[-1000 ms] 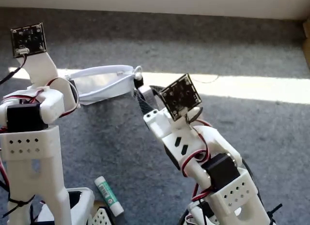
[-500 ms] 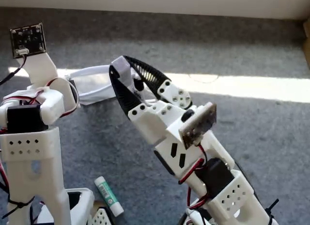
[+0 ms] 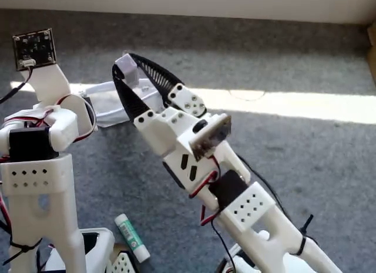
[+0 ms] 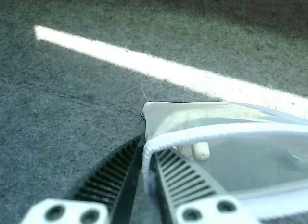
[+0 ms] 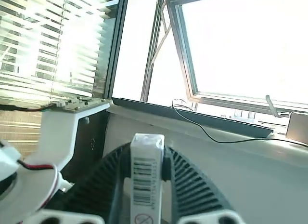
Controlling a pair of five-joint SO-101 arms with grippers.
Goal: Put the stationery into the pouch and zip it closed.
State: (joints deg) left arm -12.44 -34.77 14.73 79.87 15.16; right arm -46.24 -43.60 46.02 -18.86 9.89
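We find the right gripper [image 3: 127, 66] closed on a small white box [image 3: 127, 68] with a barcode, the box standing upright between its jaws. The arm stretches up from 5 o'clock toward 11 o'clock and is lifted off the grey worktop [image 3: 311, 150]. Just beyond and below it lies the clear pouch [image 3: 106, 105], at about 10 o'clock in the high view, across a sunlit stripe [image 3: 294, 105]. The left gripper [image 4: 148, 149] is clamped on the pouch's white zipper rim at its end, its arm standing tall at 9 o'clock. A green-and-white glue stick [image 3: 132, 238] lies on the worktop at 7 o'clock, well apart from the pouch.
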